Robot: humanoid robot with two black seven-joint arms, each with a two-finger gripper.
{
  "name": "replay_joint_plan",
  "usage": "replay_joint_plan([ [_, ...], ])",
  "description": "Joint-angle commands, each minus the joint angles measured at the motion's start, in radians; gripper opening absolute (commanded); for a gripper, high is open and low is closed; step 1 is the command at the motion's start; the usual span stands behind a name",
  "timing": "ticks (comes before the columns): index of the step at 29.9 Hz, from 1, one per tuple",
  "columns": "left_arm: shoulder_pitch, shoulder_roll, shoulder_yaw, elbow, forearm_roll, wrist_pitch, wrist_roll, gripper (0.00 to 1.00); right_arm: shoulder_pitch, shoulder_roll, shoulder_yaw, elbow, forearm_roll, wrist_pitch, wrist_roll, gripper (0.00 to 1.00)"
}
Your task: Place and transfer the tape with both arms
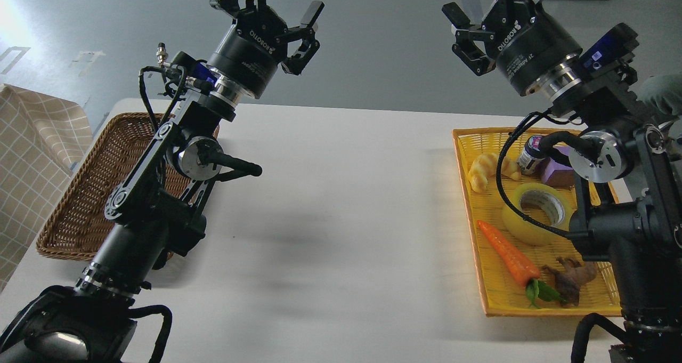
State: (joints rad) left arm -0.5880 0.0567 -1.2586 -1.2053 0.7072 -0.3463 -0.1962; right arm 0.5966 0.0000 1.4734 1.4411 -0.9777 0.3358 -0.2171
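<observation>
Tape (537,214) in yellow tray (533,303) w/ carrot (509,252)

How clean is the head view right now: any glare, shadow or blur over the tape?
Head view: sharp throughout; glare only at the top-left corner; soft arm shadows on the table; the tape evenly lit, crossed by a black cable.
</observation>
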Motion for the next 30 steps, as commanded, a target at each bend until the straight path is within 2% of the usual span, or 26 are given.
replay_joint_plan([
  [1,0.013,0.003,-0.001,0.004,0.002,0.001,-0.005,1.00,-0.004,0.000,-0.001,0.002,-0.006,0.000,0.001,1.00],
  [30,0.045,0.015,-0.010,0.007,-0.043,-0.014,-0.011,1.00,-0.027,0.000,0.001,0.033,-0.003,0.002,0.002,1.00],
])
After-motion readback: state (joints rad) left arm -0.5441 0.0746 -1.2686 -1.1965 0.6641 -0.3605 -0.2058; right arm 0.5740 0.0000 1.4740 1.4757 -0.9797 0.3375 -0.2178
